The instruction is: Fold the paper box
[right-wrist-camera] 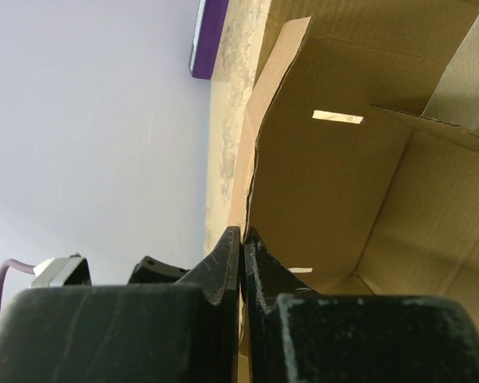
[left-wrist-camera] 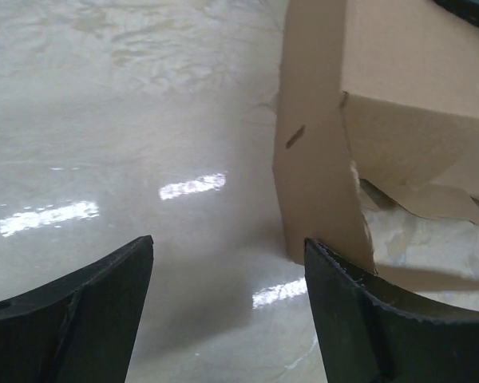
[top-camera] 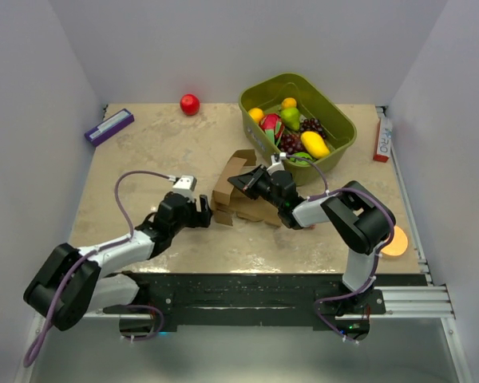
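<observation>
Tabletop (top-camera: 144,159): paper box (top-camera: 226,191) in right fingers (right-wrist-camera: 223,263)

Top view: right gripper (top-camera: 238,181) covers much of the paper box (top-camera: 226,192); flaps beneath it not visible. Left wrist view: paper box cropped at top and right edges. Right wrist view: purple box (right-wrist-camera: 210,36) beyond the paper box, cropped at top.

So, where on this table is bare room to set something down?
Free: the far-left tabletop between the purple box, the red ball and the paper box. Crowded: the middle, where the open left gripper, the right gripper pinching the paper box, and the green bin sit close.
</observation>
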